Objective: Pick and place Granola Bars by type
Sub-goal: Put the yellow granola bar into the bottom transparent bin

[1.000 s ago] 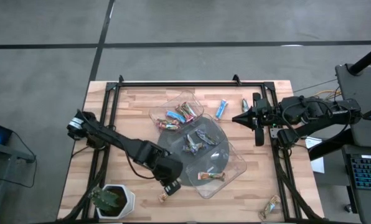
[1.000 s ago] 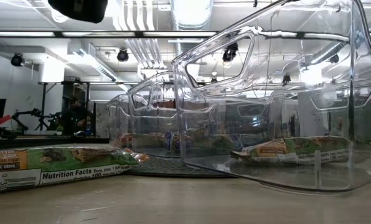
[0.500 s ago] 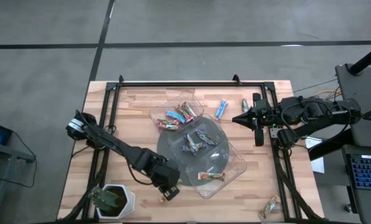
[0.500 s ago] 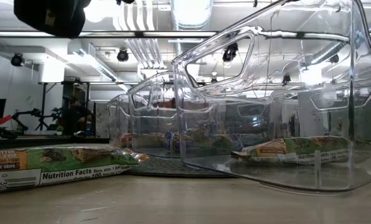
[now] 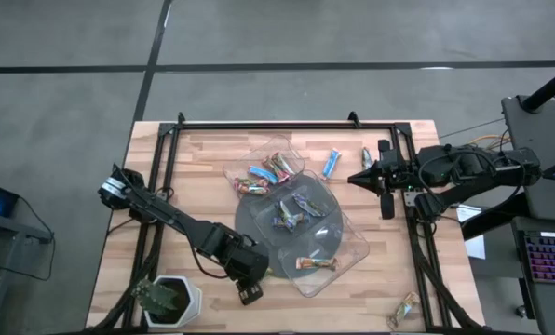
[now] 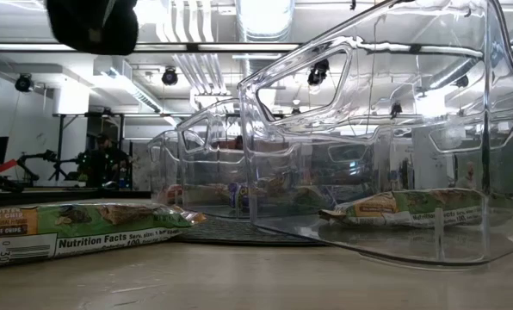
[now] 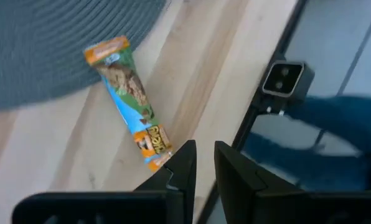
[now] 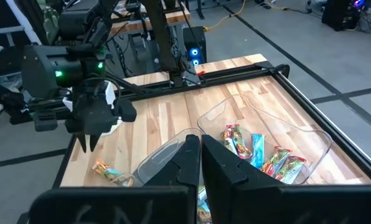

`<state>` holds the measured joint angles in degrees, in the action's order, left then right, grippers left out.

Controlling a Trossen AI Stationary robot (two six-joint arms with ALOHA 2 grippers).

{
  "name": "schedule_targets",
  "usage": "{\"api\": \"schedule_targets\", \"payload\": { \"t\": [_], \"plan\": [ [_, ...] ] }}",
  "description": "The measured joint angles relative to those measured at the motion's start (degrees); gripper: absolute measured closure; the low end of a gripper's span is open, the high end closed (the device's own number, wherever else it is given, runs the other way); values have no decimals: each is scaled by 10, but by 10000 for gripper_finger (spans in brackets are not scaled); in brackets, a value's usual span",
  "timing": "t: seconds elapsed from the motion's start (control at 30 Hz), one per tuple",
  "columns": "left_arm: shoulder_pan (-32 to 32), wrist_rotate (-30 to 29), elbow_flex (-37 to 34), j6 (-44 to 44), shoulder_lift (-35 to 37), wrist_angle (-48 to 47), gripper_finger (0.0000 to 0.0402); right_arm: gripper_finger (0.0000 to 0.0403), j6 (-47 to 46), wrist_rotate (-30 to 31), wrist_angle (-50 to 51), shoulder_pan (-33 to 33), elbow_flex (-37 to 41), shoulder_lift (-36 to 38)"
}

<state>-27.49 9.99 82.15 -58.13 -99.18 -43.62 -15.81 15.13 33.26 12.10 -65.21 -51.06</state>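
Note:
A granola bar (image 7: 128, 102) with an orange, green and blue wrapper lies flat on the wood near the table's front edge, one end on the grey disc (image 7: 61, 43). My left gripper (image 7: 204, 163) hangs well above it, fingers slanting down and a little apart, with nothing between them; the right wrist view shows it (image 8: 87, 144) clear of the bar (image 8: 111, 173). More bars lie in the far clear tray (image 5: 263, 167), on the disc (image 5: 291, 209) and in the near tray (image 5: 315, 263). My right gripper (image 5: 357, 179) waits shut by the right rail.
Loose bars lie on the wood at the far right (image 5: 331, 163) (image 5: 366, 156) and at the front right corner (image 5: 405, 310). A white-potted plant (image 5: 166, 300) stands at the front left, close to my left arm. A black frame rail (image 5: 259, 124) rings the table.
My left gripper has gone toward the table's near edge, sinking as it went. It now stands over the bar by the front edge, which has kept its place.

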Motion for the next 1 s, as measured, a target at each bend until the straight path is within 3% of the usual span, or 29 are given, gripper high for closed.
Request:
{"api": "schedule_targets", "payload": {
  "t": [0.13,0.5,0.57,0.7,0.83,1.0],
  "plan": [
    [0,15,0,127,0,0,360,394,-1,0,0,0,0,0],
    [0,20,0,641,0,-1,360,394,-11,0,-1,0,0,0],
    [0,-8,0,700,0,-1,360,394,-20,1,-1,0,0,0],
    [-1,-121,0,786,0,-1,360,394,-38,1,-1,0,0,0],
    [-3,-244,-11,967,0,5,360,394,-52,12,-1,0,0,0],
    [-6,-261,-32,1195,0,22,360,394,-70,34,-2,0,0,0]
  ]
}}
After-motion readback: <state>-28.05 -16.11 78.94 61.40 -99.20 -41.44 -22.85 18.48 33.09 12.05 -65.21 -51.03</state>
